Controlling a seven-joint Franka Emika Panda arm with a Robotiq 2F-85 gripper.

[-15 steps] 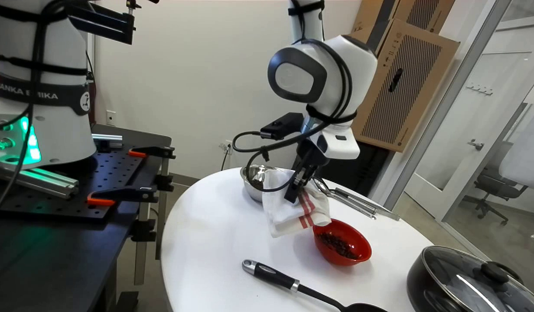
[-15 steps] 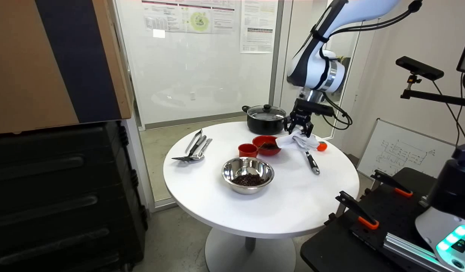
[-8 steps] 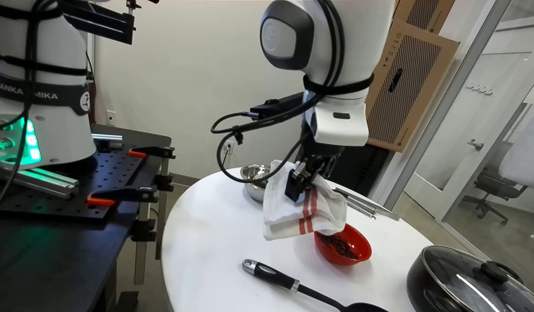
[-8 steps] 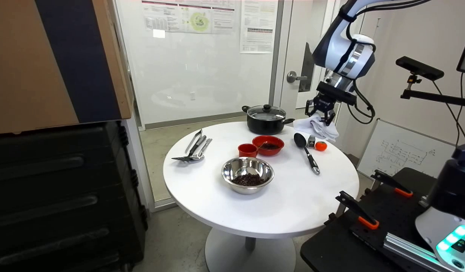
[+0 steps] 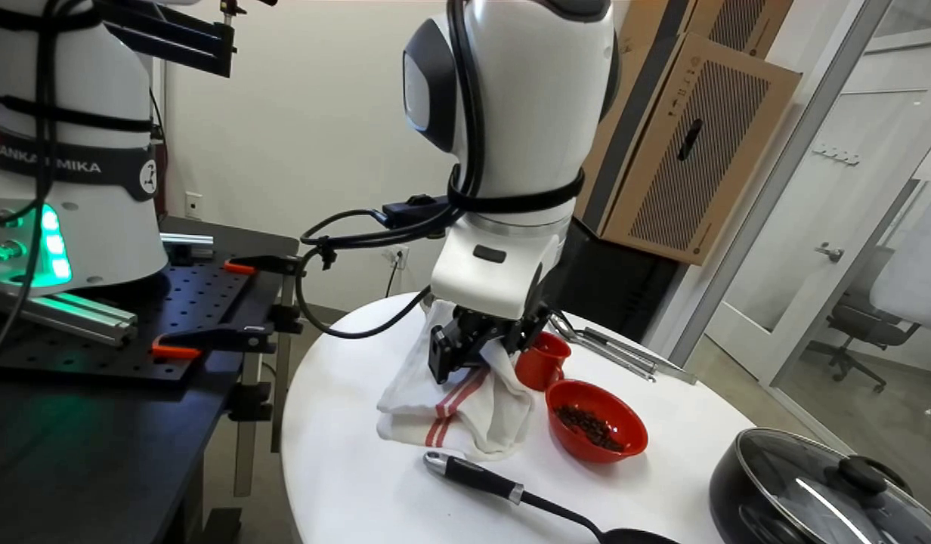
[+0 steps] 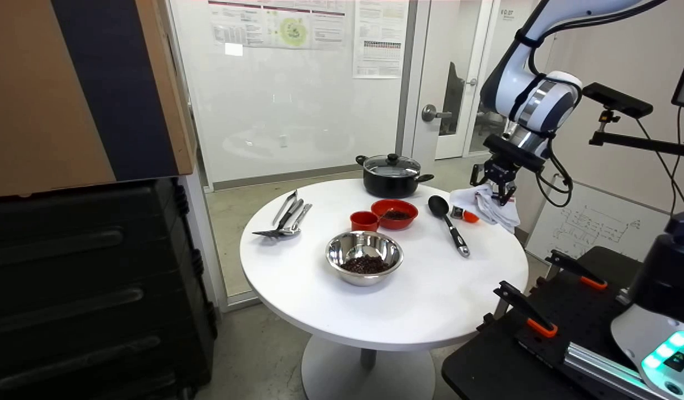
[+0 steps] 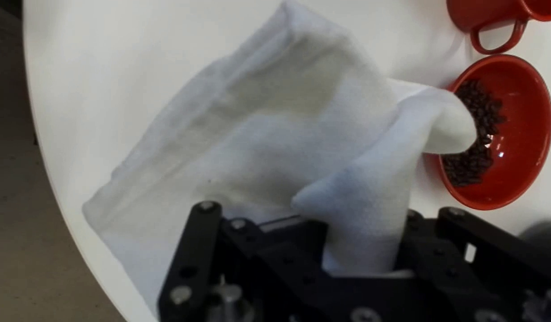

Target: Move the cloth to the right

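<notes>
The white cloth with red stripes hangs crumpled from my gripper, low over the table, in both exterior views: in one the cloth (image 5: pixel 499 427) is left of the red bowl (image 5: pixel 579 451), and in the other it is right of the bowl, near the right table edge. My gripper (image 5: pixel 480 359) is shut on the cloth. In the wrist view, a fold of cloth (image 7: pixel 280 129) rises between the fingers of my gripper (image 7: pixel 362 232) and hides the fingertips. In that view one fold overlaps the rim of the red bowl (image 7: pixel 523 138). I cannot tell whether the lower edge touches the table.
A black-handled spoon (image 5: pixel 477 477) lies beside the cloth. A tomato (image 6: pixel 471 217) and a small jar (image 6: pixel 457 213) are partly covered by it. A red mug (image 5: pixel 539 363), steel bowl (image 6: pixel 342 273), black pot (image 6: pixel 391 180) and several utensils (image 6: pixel 281 229) stand or lie on the table.
My gripper carried the cloth away from above the red bowl and mug, toward the right table edge in an exterior view. The mug is uncovered. The spoon has shifted slightly.
</notes>
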